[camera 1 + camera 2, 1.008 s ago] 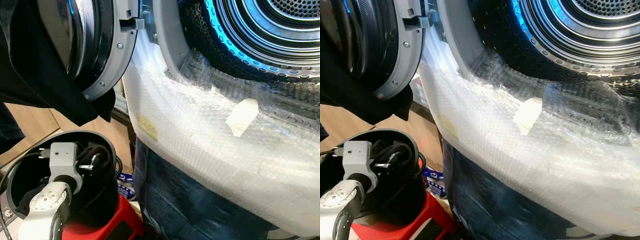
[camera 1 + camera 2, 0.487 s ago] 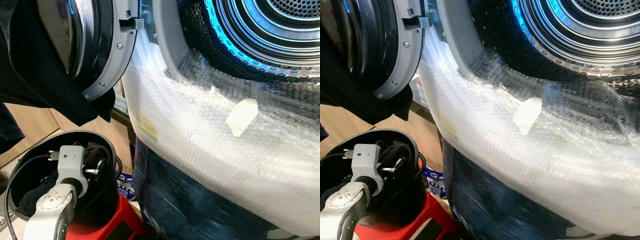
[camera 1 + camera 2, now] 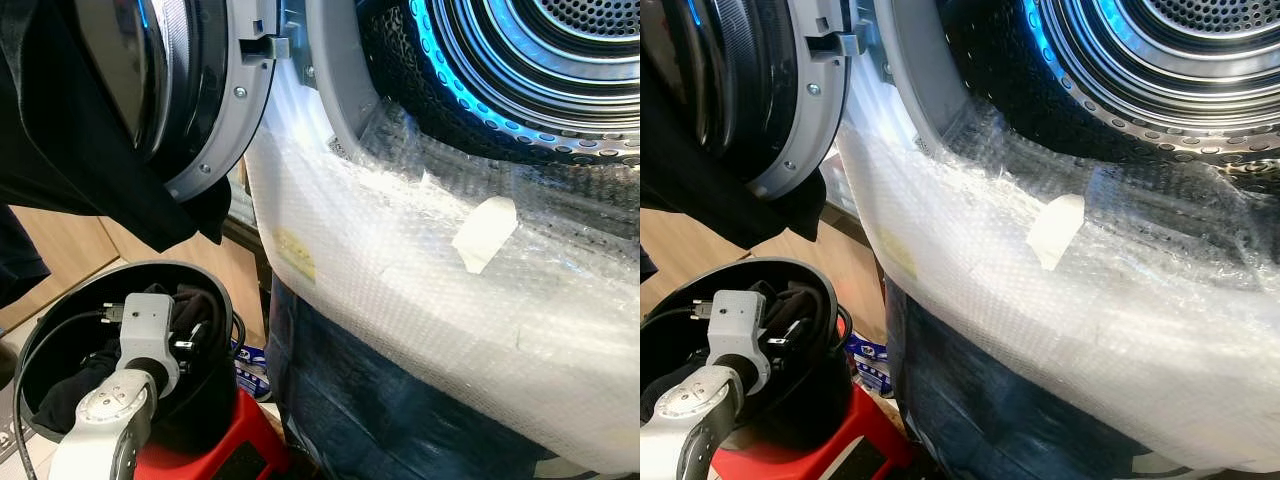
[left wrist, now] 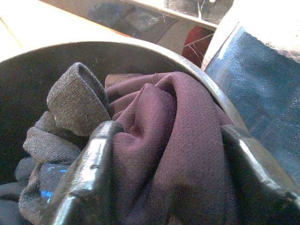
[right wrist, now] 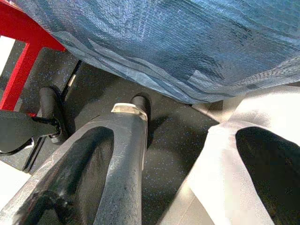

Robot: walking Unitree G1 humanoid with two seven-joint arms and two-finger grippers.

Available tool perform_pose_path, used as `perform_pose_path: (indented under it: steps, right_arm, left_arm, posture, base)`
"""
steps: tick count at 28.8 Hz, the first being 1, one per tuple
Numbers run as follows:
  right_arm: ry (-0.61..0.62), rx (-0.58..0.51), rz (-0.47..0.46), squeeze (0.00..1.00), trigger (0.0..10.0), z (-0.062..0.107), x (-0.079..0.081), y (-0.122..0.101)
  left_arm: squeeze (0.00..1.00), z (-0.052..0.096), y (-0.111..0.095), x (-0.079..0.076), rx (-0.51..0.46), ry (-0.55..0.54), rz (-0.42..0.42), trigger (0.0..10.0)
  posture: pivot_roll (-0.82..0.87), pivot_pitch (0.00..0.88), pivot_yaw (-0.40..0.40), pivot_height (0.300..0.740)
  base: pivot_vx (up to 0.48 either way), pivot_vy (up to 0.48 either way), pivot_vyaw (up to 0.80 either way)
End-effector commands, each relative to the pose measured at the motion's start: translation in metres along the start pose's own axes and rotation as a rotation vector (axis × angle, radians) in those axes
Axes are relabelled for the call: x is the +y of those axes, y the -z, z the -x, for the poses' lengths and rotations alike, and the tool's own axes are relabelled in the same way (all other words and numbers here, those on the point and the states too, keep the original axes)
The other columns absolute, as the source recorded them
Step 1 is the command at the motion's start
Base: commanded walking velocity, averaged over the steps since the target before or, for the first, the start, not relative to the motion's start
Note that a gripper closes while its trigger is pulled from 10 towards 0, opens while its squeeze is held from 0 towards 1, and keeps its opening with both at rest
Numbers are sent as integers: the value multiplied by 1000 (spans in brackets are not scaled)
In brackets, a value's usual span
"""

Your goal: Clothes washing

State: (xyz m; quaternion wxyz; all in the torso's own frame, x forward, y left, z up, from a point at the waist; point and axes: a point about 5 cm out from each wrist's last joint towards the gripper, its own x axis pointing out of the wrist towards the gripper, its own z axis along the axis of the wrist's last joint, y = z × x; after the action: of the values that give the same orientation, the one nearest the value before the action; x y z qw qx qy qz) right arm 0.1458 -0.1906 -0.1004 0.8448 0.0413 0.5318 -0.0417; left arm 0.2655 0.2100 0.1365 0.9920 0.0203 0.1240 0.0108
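Left gripper down inside the black bucket on the red stool, fingers spread around a bunched maroon garment, no clear long axis, grey sock beside it; right gripper idle, fingers apart.

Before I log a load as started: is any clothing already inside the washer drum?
No: the washer drum shows bare perforated metal, while the maroon garment sits between the left claw fingers in the black bin.
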Motion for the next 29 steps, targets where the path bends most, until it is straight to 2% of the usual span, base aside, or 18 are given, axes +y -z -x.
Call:
perform_pose_path:
  steps: [1, 4, 8, 16, 17, 18, 19, 20, 21, 22, 23, 24, 26, 29]
  right_arm:
    - [-1, 22, -5, 0, 10000, 1, 0, 7]
    - [-1, 22, -4, 0, 10000, 1, 0, 7]
    - [-3, 22, -2, 0, 10000, 1, 0, 7]
    - [-5, 22, -1, 0, 10000, 0, 1, 7]
    - [-6, 22, 0, 0, 10000, 0, 1, 6]
    - [-6, 22, 0, 0, 10000, 0, 1, 6]
    - [-6, 22, 1, 0, 10000, 0, 0, 6]
    - [-6, 22, 2, 0, 10000, 0, 0, 6]
    - [-5, 22, 2, 0, 10000, 1, 0, 6]
    - [-4, 22, 2, 0, 10000, 1, 0, 6]
    - [-4, 22, 2, 0, 10000, 1, 0, 6]
    - [-3, 23, 3, 0, 10000, 1, 0, 7]
    - [-3, 25, 4, 0, 10000, 1, -1, 7]
    - [-3, 27, 9, 0, 10000, 1, -1, 8]
  left_arm:
    - [0, 0, -7, -2, -38, 15, 12, 0]
    - [0, 0, -10, -2, -57, 7, 18, 0]
    - [0, 1, -20, -3, -127, 18, 32, 0]
    - [0, 2, -18, -7, -118, 43, 20, 0]
    - [0, 2, -16, -7, -108, 45, 6, 784]
    - [0, 2, -14, -7, -94, 46, -22, 6549]
    - [0, 2, -12, -8, -84, 56, -65, 10000]
    - [0, 5, -10, -10, -91, 83, -129, 10000]
    - [0, 10, -16, -13, -161, 97, -147, 10000]
    - [0, 12, -19, -13, -186, 93, -146, 10000]
    - [310, 13, -21, -12, -200, 72, -147, 10000]
    - [1000, 15, -21, -6, -203, 16, -115, 10000]
    - [1000, 21, -20, 4, -213, -70, -67, 10000]
    - [1000, 27, -23, 3, -259, -77, -46, 10000]
  posture:
    - [147, 132, -29, 740]
    - [148, 132, -31, 740]
    - [148, 134, -31, 740]
    - [149, 137, -31, 740]
    - [149, 137, -32, 740]
    - [149, 137, -32, 740]
    - [150, 138, -31, 740]
    - [148, 139, -31, 740]
    - [148, 141, -32, 740]
    - [149, 141, -32, 740]
    - [151, 143, -32, 740]
    - [151, 143, -32, 740]
    - [158, 147, -34, 740]
    - [169, 152, -41, 740]
  base:
    - [0, 0, 0]
    - [0, 0, 0]
    - [0, 0, 0]
    - [0, 0, 0]
    - [0, 0, 0]
    - [0, 0, 0]
    - [0, 0, 0]
    - [0, 0, 0]
    - [0, 0, 0]
    - [0, 0, 0]
    - [0, 0, 0]
    - [0, 0, 0]
    - [0, 0, 0]
    - [0, 0, 0]
